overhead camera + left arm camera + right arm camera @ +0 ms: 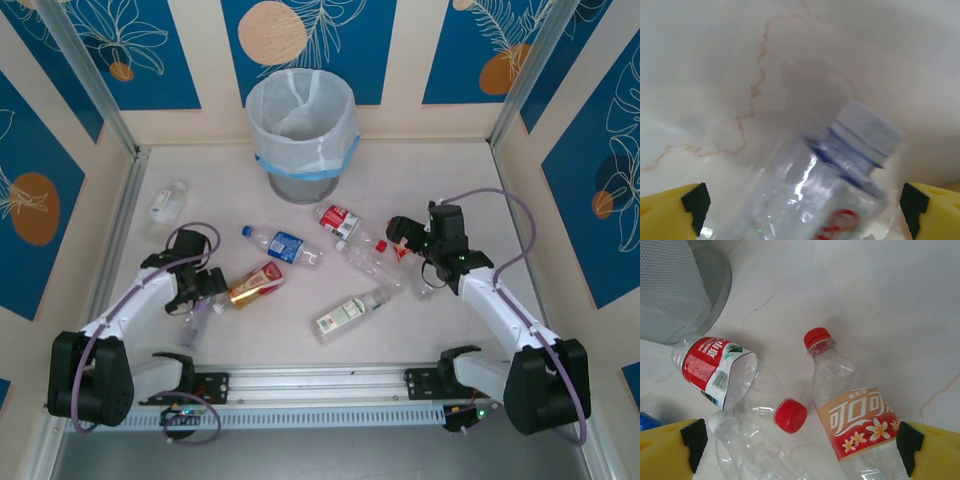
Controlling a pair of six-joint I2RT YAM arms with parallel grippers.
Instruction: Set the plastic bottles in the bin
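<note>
Left arm: the left gripper (804, 205) had its fingers (690, 207) spread wide, holding nothing. A clear white-capped bottle (840, 170) lay on the table (450, 180) in the gap between them, nearer the right-hand finger in the wrist view, with its cap pointing away from the gripper. Contact with either pad could not be confirmed.

In the overhead view, a second clear bottle (168, 200) lay well beyond these fingers, near the left wall. The gold-red bottle (256, 284) lay just beside the left gripper on its inner side.

Centre: the blue-labelled bottle (283, 245) and the green-white bottle (350, 313) lay between the two grippers, apart from both. The bin (300, 150) stood upright at the far edge, well beyond both sets of fingers. All bottles seen lay on the table outside it.

Right arm: the right gripper (801, 440) also had its fingers (692, 440) fully parted and empty. The orange-labelled bottle (855, 420), red-capped, lay between them, close to the right-hand finger in the wrist view, cap pointing away. The red-labelled bottle (710, 365) lay ahead of the left-hand finger, with its red cap reaching into the gap. Another clear bottle (735, 440) with a white cap lay just beside that finger.
</note>
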